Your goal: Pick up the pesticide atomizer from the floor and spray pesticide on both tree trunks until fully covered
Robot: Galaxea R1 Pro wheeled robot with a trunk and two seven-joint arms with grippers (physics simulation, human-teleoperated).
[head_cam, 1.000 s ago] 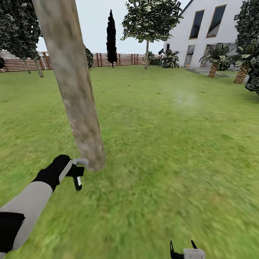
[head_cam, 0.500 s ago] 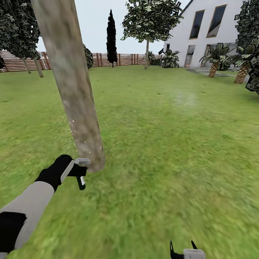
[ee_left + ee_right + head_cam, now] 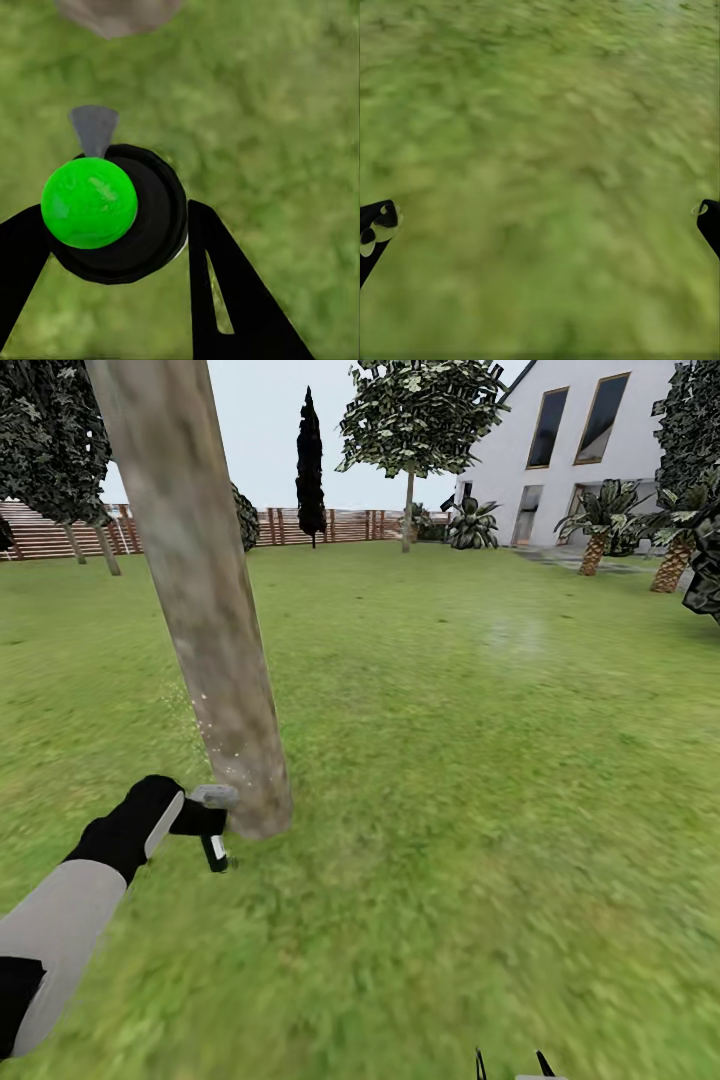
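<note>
A thick, pale grey-brown tree trunk (image 3: 205, 600) leans across the left of the head view and meets the lawn just beyond my left hand; its base (image 3: 116, 11) also shows in the left wrist view. A patch of tiny whitish pesticide specks (image 3: 213, 738) dots its lower part. My left gripper (image 3: 190, 820) is shut on the pesticide atomizer (image 3: 213, 830), whose grey spray head almost touches the trunk. In the left wrist view the black fingers (image 3: 225, 300) clasp the dark bottle (image 3: 150, 217). My right gripper (image 3: 540, 225) is open over bare grass.
Green lawn (image 3: 480, 760) spreads to the right and ahead. A brown slat fence (image 3: 300, 525) runs along the back, with thin-stemmed trees (image 3: 408, 510) and a white house (image 3: 600, 450) with short palms (image 3: 595, 540) at the far right.
My left arm has drawn back to the left, carrying the atomizer along the foot of the trunk. Whitish specks have appeared on the lower trunk. The right gripper has sunk lower in the view.
</note>
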